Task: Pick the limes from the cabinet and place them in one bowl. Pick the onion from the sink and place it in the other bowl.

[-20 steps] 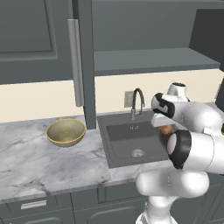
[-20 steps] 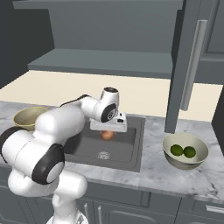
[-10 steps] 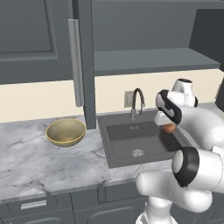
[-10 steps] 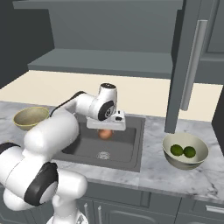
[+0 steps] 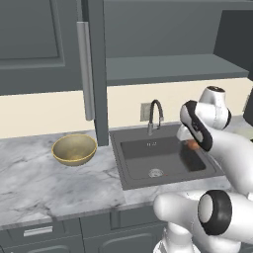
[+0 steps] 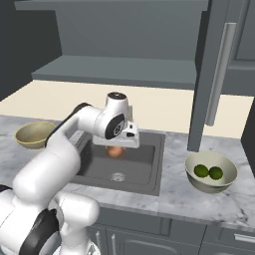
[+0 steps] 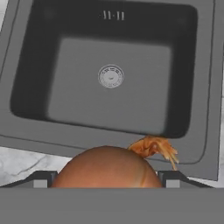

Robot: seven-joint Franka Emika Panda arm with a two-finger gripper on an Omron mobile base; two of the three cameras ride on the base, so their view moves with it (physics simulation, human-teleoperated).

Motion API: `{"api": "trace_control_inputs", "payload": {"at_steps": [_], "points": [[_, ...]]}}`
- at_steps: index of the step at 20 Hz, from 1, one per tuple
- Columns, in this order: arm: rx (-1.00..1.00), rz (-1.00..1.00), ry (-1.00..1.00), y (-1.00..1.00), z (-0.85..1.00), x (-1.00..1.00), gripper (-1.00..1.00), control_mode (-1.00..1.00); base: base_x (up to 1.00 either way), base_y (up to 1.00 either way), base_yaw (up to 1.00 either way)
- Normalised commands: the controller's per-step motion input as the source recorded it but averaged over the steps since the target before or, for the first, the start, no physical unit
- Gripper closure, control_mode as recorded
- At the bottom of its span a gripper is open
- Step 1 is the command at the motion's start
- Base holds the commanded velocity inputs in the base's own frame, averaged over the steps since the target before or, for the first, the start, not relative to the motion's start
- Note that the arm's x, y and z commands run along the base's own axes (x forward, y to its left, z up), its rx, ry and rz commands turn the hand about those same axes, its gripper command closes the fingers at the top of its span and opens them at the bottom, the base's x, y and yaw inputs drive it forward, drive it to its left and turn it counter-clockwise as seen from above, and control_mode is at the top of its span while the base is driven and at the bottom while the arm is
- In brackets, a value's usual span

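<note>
My gripper is shut on the onion, an orange-red ball held above the right part of the sink. In the hand view the onion sits between the fingertips, with the sink basin and its drain below. In the left base view the onion peeks out beside the wrist. Two limes lie in the pale cream bowl on the counter at the right. The golden-tan bowl stands empty left of the sink.
The open cabinet door with its silver handle hangs between the tan bowl and the sink. The cabinet shelf is above. A curved faucet stands behind the sink. Marble counter runs both ways.
The onion stays gripped over the sink and has barely shifted. The arm's elbow has swung outward and its links have changed posture.
</note>
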Motion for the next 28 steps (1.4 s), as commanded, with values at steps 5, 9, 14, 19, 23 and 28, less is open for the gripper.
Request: {"api": "trace_control_inputs", "payload": {"at_steps": [5, 9, 14, 19, 23, 28], "points": [[0.0, -0.01, -0.18, 0.31, 0.16, -0.17, 1.0, -1.0, 0.0, 0.0, 0.0], [0.0, 0.0, -0.19, 0.35, 0.12, -0.16, 1.0, -1.0, 0.0, 0.0, 0.0], [0.0, 0.0, -0.2, 0.38, 0.15, -0.14, 1.0, -1.0, 0.0, 0.0, 0.0], [0.0, 0.0, -0.19, 0.38, 0.14, -0.11, 1.0, -1.0, 0.0, 0.0, 0.0], [0.0, 0.0, -0.16, 0.36, 0.16, -0.1, 1.0, -1.0, 0.0, 0.0, 0.0], [0.0, 0.0, -0.13, 0.34, 0.18, -0.09, 1.0, -1.0, 0.0, 0.0, 0.0]]}}
